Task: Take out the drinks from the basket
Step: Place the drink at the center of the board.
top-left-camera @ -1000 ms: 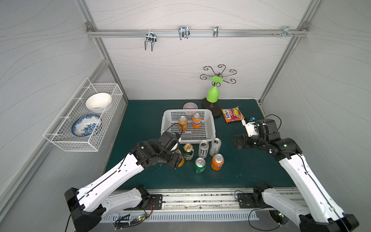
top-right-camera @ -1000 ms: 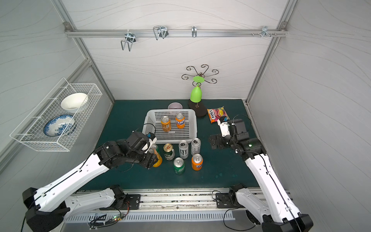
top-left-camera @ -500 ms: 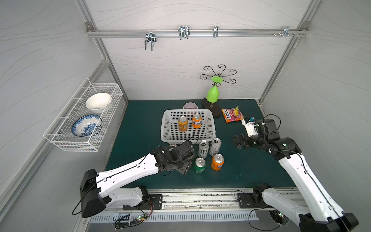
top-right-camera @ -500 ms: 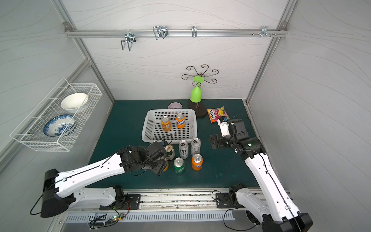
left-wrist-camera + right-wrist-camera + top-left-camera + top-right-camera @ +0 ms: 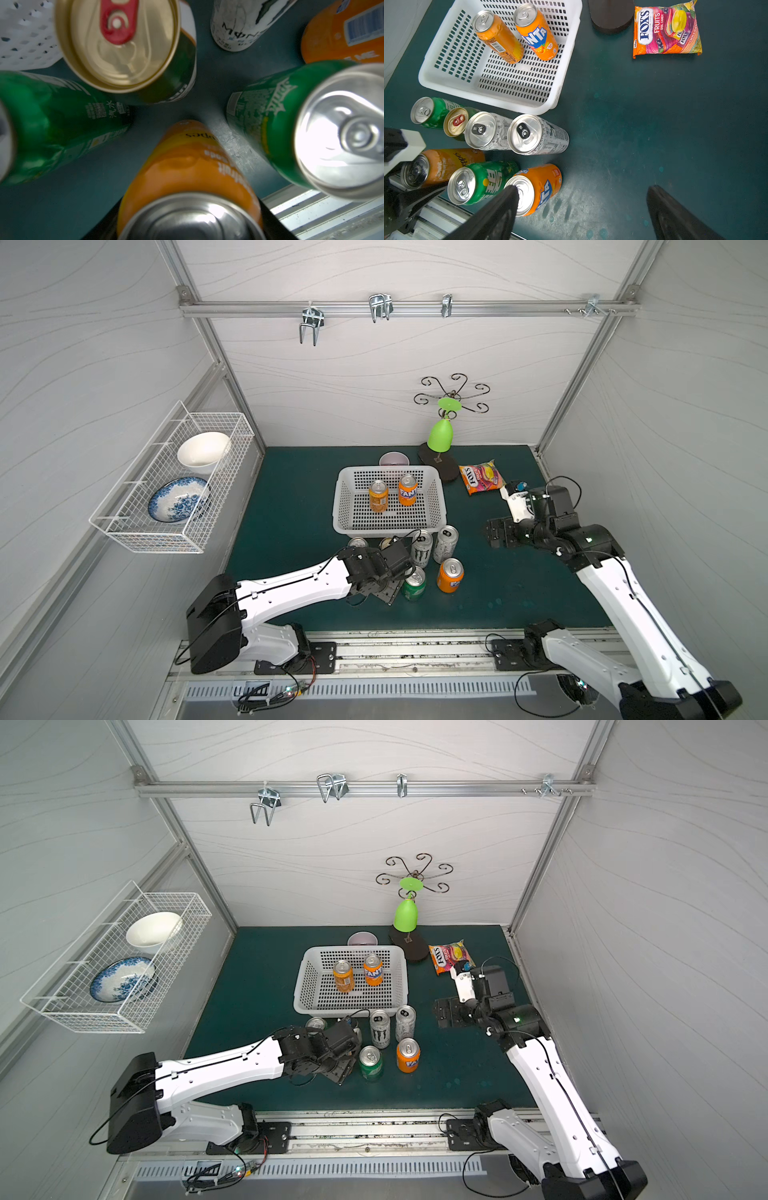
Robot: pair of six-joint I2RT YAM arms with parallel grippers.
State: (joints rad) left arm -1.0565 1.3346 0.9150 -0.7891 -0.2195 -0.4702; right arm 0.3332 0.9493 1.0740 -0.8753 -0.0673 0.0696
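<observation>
Now the left gripper clasps the Schweppes orange can in front of the basket, among 6 standing cans. Best to lower it straight, let go only once it is seated, then lift clear without nudging its neighbours. The right gripper hangs wide beside the basket; 2 orange cans stand inside.

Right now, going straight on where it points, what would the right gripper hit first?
Probably the bare green mat beside the nearer tall silver can; the open right gripper tilts downward, but depth is unclear.

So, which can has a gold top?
The dark green can just outside the basket; only its lid is gold, with a red tab.
</observation>
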